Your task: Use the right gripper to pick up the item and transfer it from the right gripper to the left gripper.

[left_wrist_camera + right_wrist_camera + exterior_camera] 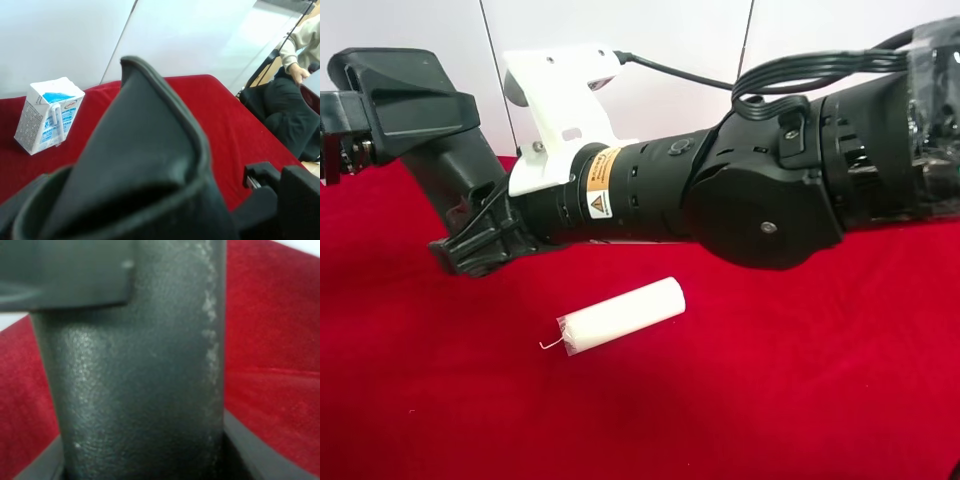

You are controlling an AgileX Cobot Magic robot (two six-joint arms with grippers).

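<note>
The item (460,185), a dark greenish-black soft case, hangs tilted above the red cloth. My right gripper (480,245), on the thick arm with the white bracket and yellow label, is shut on its lower end. In the right wrist view the item (135,380) fills the frame between my grey fingers (260,455). My left gripper (410,100) reaches in from the exterior high view's left and spans the case's upper end. In the left wrist view the item (145,150) sits creased between the left jaws, which lie against it.
A white cylinder (620,312) with a wire hook lies on the red cloth (800,380) below the right arm. A blue-and-white drink carton (47,114) stands on the cloth. A seated person (295,100) is beyond the table's edge.
</note>
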